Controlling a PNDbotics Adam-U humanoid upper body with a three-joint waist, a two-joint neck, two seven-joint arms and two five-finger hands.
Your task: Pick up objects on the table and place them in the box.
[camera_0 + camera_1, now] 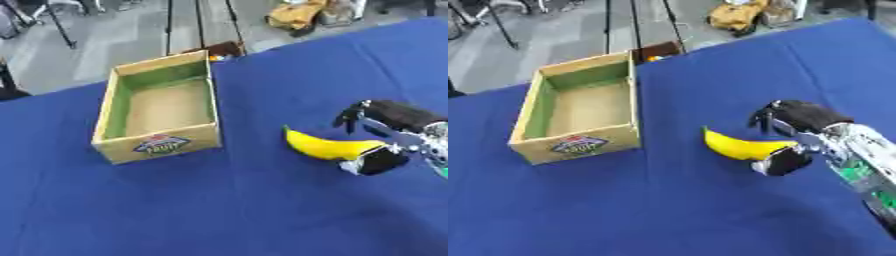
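The right robot hand [794, 137] reaches in from the right edge of the bench [219, 210], its dark fingers [798, 114] arched above and its thumb below, curled round the right end of a yellow banana [741, 145]. The banana lies on the blue cloth with its pointed tip aimed left, toward the box, and its thicker end tucked inside the grasp. Whether the fruit is lifted off the cloth or resting on it cannot be told. The arm behind the hand shows silver parts and a little green near the right edge.

Well apart from the banana, toward the far left part of the bench, stands an open cardboard box [117, 105], tan outside with a green tint on its inner walls and a bare brown floor. Its near wall carries a printed label [161, 143] in red, blue and yellow; the writing on it reads "FRUIT".

The left robot hand shows in neither view.
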